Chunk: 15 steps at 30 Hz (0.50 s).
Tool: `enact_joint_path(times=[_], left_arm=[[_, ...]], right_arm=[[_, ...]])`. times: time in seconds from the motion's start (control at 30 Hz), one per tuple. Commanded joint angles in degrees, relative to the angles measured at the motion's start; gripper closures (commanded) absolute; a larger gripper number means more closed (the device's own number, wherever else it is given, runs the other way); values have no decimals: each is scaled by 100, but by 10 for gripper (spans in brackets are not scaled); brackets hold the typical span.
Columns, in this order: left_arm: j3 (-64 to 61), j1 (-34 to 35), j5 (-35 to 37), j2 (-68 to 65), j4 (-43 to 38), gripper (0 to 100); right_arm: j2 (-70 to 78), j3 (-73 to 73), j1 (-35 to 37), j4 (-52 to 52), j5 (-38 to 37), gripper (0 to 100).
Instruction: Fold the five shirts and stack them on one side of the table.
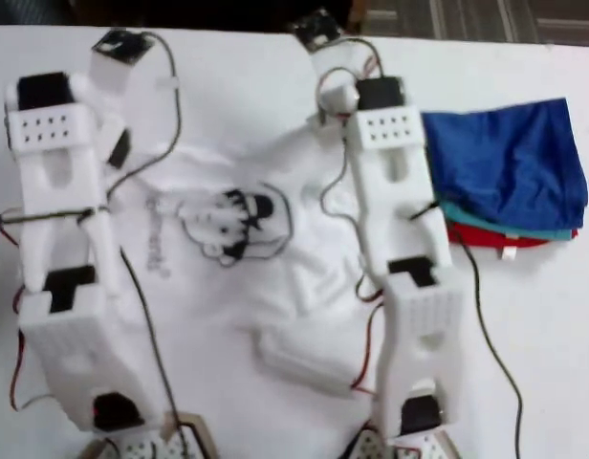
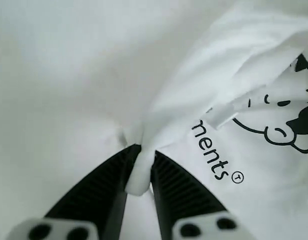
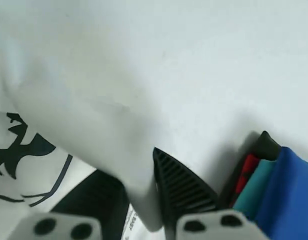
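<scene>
**Both claws clenched on the white shirt**

The flat white table (image 1: pixel 534 344) carries a white cotton shirt with a black cartoon print (image 1: pixel 218 287), spread at its centre between the two arms. At 3 o'clock from it lies a stack of folded shirts (image 1: pixel 505 158), blue over teal over red. The left gripper (image 2: pixel 140 152) pinches a fold at the shirt's 10 o'clock edge. The right gripper (image 3: pixel 146 172) grasps white cloth near 1 o'clock, just beside the stack.

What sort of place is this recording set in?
Probably a robotics lab bench: wired left arm and right arm on a white table, white shirt spread between them, folded shirts stacked aside.
</scene>
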State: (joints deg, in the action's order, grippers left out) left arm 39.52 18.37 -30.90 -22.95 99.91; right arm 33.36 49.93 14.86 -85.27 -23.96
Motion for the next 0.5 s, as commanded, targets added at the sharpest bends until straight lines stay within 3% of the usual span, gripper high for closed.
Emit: enact_joint_path(times=[0.0, 0.13, 0.27, 0.47], left_arm=[[470, 316, -26, 457, 264, 976], [-295, 501, -35, 1310, 273, 976], [-1938, 633, -475, 2312, 246, 976], [-3916, 712, -607, 3209, -132, 976]], right_arm=[[-910, 457, -75, -673, -35, 981], [-1393, 422, -40, -1341, 9, 981], [-1701, 281, -57, -1613, 18, 981], [-2273, -1503, 180, -1552, 413, 981]])
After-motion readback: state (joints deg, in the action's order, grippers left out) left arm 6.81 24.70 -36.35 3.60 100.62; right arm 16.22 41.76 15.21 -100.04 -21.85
